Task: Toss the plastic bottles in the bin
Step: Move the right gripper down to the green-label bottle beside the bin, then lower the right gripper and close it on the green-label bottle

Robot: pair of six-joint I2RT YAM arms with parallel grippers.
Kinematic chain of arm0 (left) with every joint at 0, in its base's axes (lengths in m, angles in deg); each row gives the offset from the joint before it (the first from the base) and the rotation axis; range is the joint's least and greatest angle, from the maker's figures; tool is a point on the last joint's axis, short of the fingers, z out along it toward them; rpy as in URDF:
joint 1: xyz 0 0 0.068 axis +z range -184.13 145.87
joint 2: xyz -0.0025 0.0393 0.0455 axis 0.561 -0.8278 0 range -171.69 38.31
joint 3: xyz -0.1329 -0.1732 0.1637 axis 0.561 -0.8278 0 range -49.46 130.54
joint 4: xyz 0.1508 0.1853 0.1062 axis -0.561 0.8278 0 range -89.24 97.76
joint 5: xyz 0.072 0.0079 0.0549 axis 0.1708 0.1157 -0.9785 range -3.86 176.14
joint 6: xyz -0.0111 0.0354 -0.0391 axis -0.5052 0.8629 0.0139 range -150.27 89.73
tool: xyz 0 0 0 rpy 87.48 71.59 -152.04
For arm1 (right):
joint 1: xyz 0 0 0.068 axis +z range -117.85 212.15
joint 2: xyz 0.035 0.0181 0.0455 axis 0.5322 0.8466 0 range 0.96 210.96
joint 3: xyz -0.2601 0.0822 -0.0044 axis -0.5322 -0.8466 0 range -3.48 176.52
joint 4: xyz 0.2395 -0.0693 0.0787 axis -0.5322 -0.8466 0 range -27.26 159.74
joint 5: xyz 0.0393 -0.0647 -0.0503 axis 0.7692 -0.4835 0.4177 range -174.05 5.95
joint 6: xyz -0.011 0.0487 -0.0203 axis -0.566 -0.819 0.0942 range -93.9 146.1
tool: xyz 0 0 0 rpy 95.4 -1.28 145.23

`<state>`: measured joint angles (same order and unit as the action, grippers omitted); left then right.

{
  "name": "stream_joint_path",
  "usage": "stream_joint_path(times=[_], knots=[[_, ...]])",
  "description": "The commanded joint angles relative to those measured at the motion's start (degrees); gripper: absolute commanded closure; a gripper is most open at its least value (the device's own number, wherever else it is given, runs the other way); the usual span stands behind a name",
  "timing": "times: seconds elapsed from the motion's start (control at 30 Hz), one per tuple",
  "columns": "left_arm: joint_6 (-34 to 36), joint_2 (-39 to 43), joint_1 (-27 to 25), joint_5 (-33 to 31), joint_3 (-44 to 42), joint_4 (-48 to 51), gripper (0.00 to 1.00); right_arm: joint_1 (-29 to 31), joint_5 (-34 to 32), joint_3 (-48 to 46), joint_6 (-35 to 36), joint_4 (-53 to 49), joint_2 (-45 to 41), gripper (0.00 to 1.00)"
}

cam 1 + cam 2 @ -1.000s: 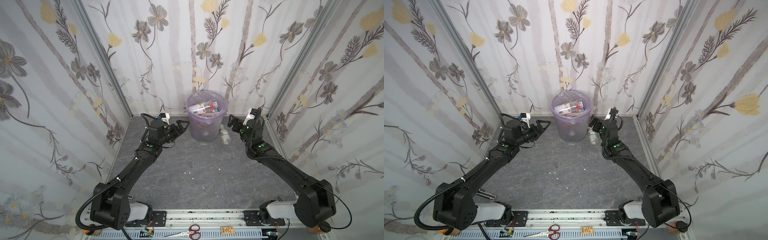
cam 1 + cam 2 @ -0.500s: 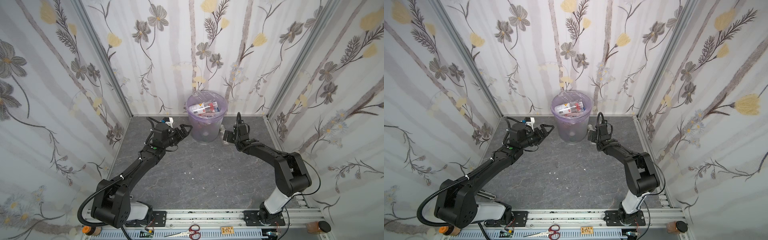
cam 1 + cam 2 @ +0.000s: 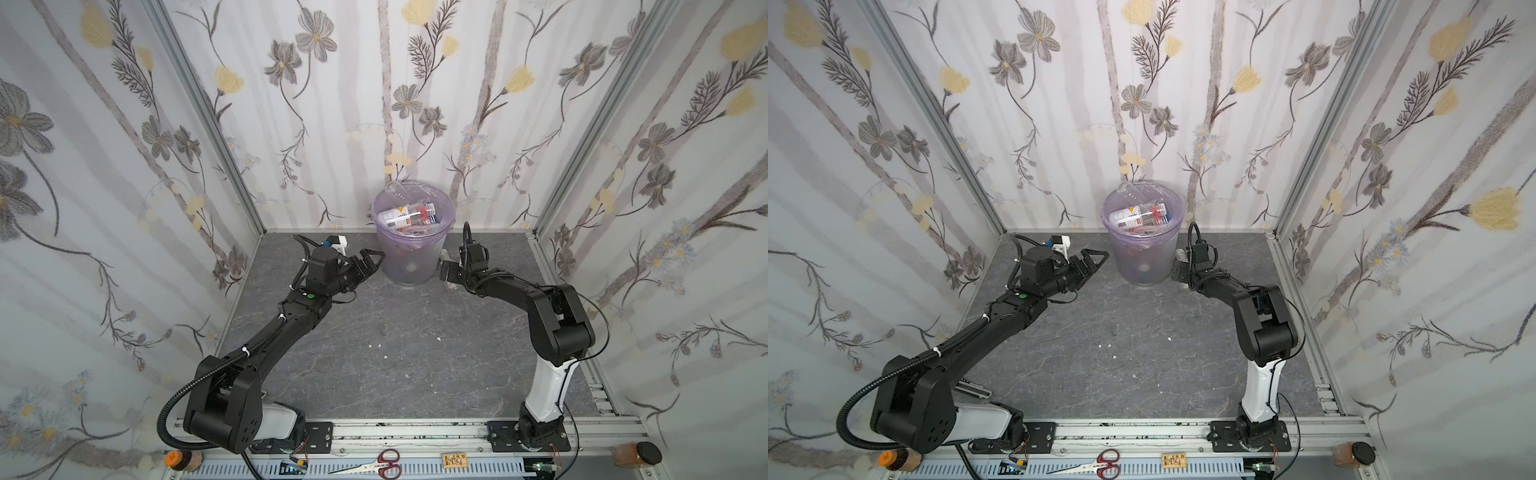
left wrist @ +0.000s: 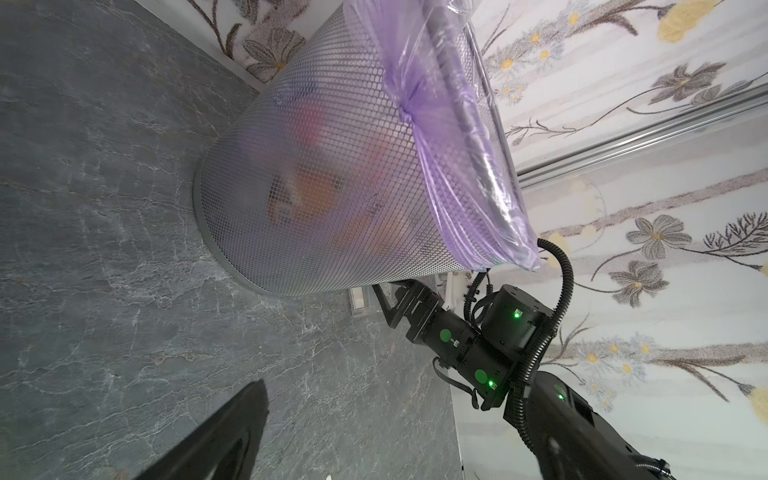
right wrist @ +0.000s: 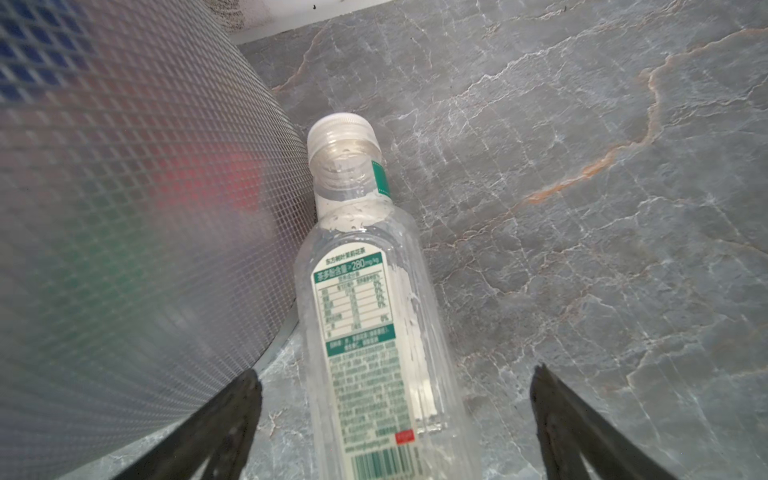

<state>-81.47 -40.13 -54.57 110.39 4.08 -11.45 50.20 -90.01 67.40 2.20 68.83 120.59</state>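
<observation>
The bin (image 3: 440,245) (image 3: 1167,249), a mesh basket lined with a lilac bag, stands at the back wall. Several plastic bottles (image 3: 409,216) (image 3: 1138,216) lie piled inside it. A clear bottle (image 5: 365,311) with a green-and-white label and a white cap lies on the floor against the bin's base (image 5: 124,208), just right of it in a top view (image 3: 1179,252). My right gripper (image 3: 446,270) (image 3: 1177,272) (image 5: 395,374) is low at the floor and open, its fingers on either side of the bottle without touching it. My left gripper (image 3: 372,257) (image 3: 1096,257) hangs open and empty left of the bin (image 4: 332,166).
Flowered walls close in the back and both sides. Scissors (image 3: 374,457) lie on the front rail. A brown jar with an orange lid (image 3: 178,459) and one with a black lid (image 3: 636,455) sit at the front corners. White crumbs (image 3: 378,345) dot the grey floor.
My right arm has dropped from beside the bin's rim to the floor and now straddles the lying bottle. My left gripper has shifted a little towards the bin.
</observation>
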Motion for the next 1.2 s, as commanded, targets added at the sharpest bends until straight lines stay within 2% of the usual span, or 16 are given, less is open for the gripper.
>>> stream_joint_path(times=[0.0, 0.4, 0.63, 0.8, 1.17], knots=[[0.2, -0.2, 0.2, 0.5, 0.1, -1.9, 0.0, 0.0, 0.5, 1.1, 0.2, -0.3, 1.2, 0.05], [0.2, -0.7, 0.6, 1.1, 0.4, -2.1, 0.0, 0.1, 0.8, 1.4, -0.5, -0.5, 3.5, 0.2], [0.2, -0.5, 0.7, 1.5, 0.0, -2.1, 0.0, 0.0, 2.7, 0.6, -1.1, 1.1, 4.2, 0.4], [-0.2, -1.1, 0.8, 2.0, 0.9, -2.0, 0.0, 0.1, 3.1, -1.9, -1.5, 3.0, 2.3, 0.48], [-2.0, -0.2, 0.8, 1.4, 0.4, -2.1, 0.0, -0.4, 3.5, -8.4, -1.5, 5.6, -3.3, 0.55]])
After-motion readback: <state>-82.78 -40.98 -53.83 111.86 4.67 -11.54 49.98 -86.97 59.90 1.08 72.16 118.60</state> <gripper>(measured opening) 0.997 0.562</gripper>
